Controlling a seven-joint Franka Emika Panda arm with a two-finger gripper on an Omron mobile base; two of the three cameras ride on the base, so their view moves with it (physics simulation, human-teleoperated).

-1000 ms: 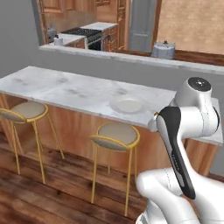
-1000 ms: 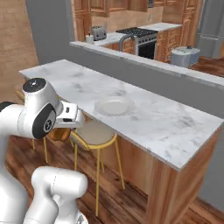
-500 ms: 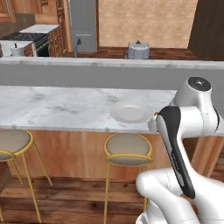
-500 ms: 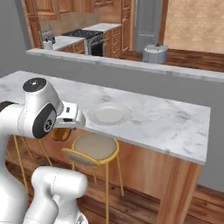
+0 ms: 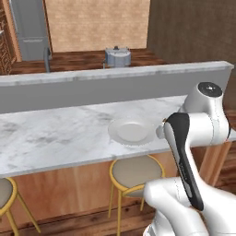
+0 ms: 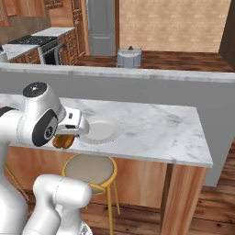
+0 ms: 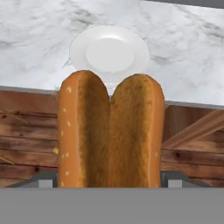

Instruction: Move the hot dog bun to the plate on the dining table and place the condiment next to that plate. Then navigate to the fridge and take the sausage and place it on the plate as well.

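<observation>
Desk: one long marble-topped dining table. You face its near long edge, and the right end is close by.
Stools: two in the left base view, tucked under the near edge.
Plate: one, bare, near the near edge toward the right end.
Bun: one hot dog bun, split side up, clamped in the end effector. It hangs off the desk, just short of the near edge, above top level in the right base view.
End effector state: fingers spread wide and closed on the bun's flanks.
Step in hand: carry bun to plate.
Advice: keep it above the near edge and reach forward over the plate centre. Lower it close before you release, so it does not roll.
</observation>
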